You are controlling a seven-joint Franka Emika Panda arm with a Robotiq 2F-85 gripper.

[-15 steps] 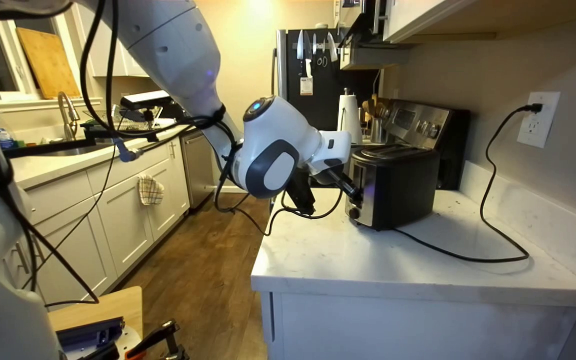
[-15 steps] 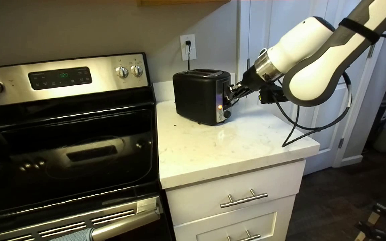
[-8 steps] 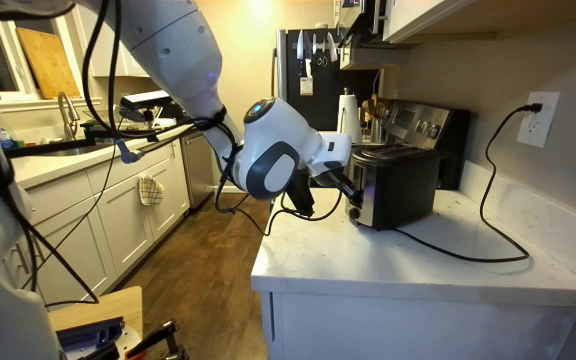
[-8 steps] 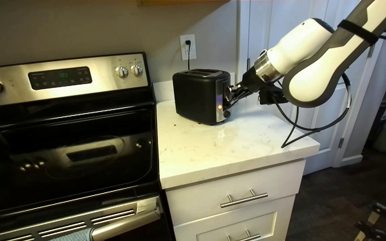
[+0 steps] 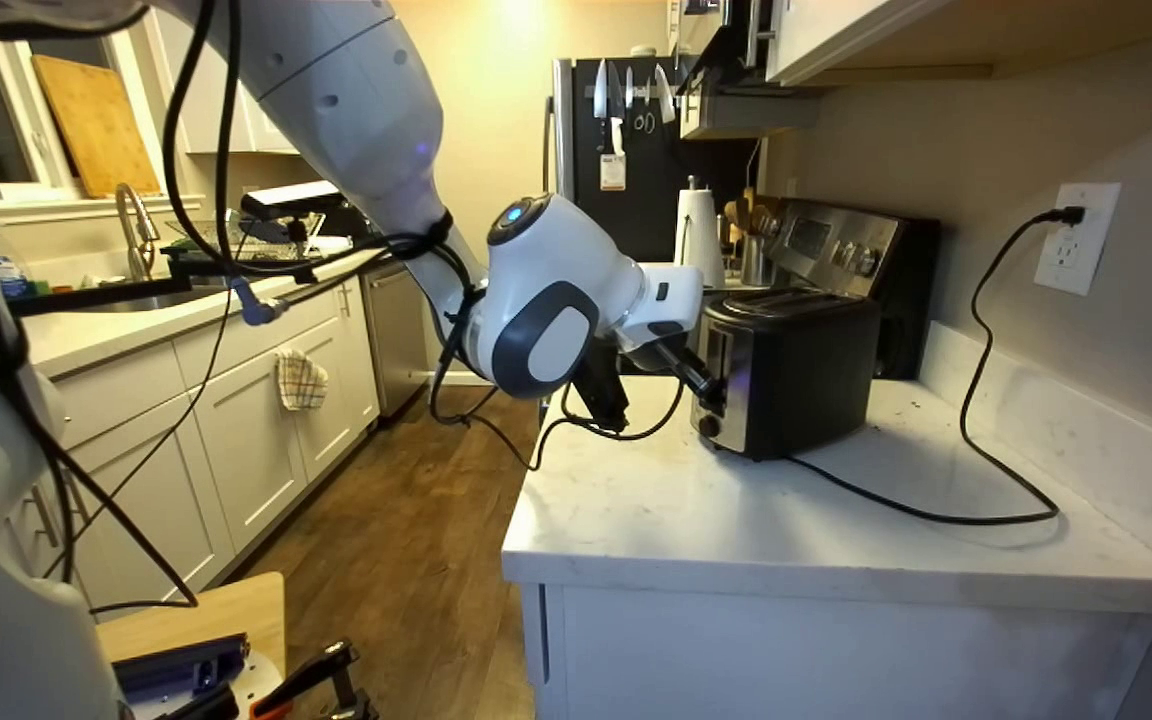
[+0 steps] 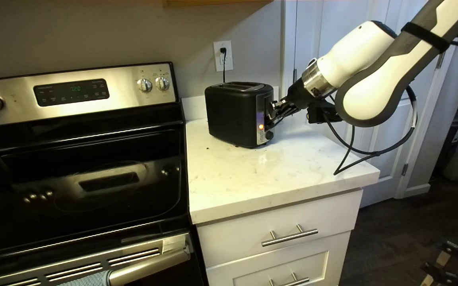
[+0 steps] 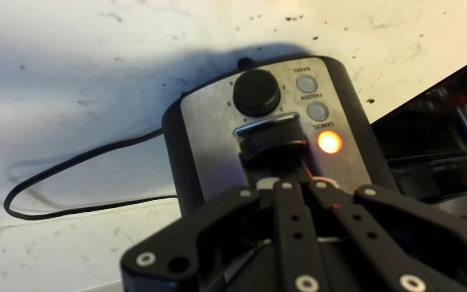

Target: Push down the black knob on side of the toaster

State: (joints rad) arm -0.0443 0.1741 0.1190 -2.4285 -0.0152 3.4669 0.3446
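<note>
The toaster (image 5: 811, 380) stands on the counter; it also shows in an exterior view (image 6: 233, 115). Its silver end face (image 7: 213, 142) shows upside down in the wrist view. The black knob (image 7: 273, 138) sits low on that face, close to the round dial (image 7: 256, 93). The cancel button (image 7: 329, 142) glows orange. My gripper (image 7: 282, 166) is shut, with nothing seen between its fingers. Its tips are at the knob's upper side and look in contact with it; the tips are dark and partly hidden. In both exterior views the gripper (image 5: 708, 392) (image 6: 272, 119) covers the knob.
A power cord (image 5: 946, 518) runs from the toaster to the wall outlet (image 5: 1079, 240). The stove (image 6: 82, 159) adjoins the counter (image 6: 253, 178). A camera cable (image 6: 352, 151) hangs from the wrist near the counter. An upper cabinet (image 5: 936, 40) hangs above.
The arm has shifted only by a barely visible amount. The gripper stays shut at the knob, and the toaster and its orange light look the same.
</note>
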